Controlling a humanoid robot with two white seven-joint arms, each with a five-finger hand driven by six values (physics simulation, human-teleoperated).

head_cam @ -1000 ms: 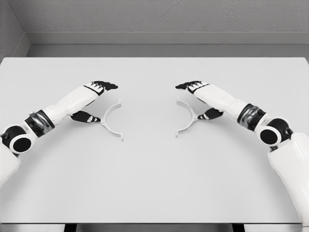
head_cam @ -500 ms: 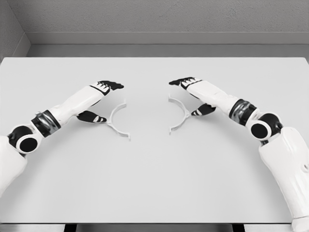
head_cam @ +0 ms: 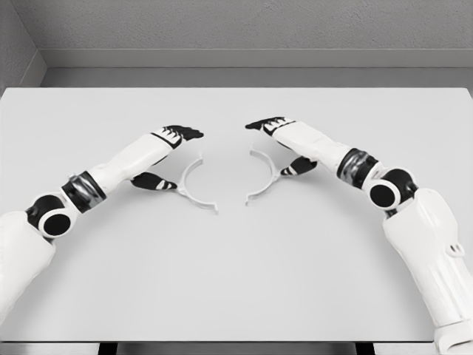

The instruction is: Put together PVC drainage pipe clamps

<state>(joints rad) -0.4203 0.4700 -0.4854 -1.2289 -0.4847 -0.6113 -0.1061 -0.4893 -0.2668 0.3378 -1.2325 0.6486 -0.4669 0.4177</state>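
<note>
Two white half-ring clamp pieces lie near the middle of the white table (head_cam: 236, 288), their open sides facing each other. My left hand (head_cam: 176, 158) is open at the left clamp half (head_cam: 183, 189), black fingers above it and thumb (head_cam: 157, 181) against its outer curve. My right hand (head_cam: 279, 148) is open at the right clamp half (head_cam: 274, 176) the same way, with its thumb (head_cam: 297, 167) behind the arc. A gap of roughly a clamp's width separates the two halves, and their lower ends are nearly level.
The table runs to a grey back wall (head_cam: 251, 29). Both forearms stretch over the table from the lower left and lower right corners. Nothing else stands on the surface.
Both hands have slid inward toward the table's middle, each carrying its clamp half. The gap between the two halves has narrowed markedly.
</note>
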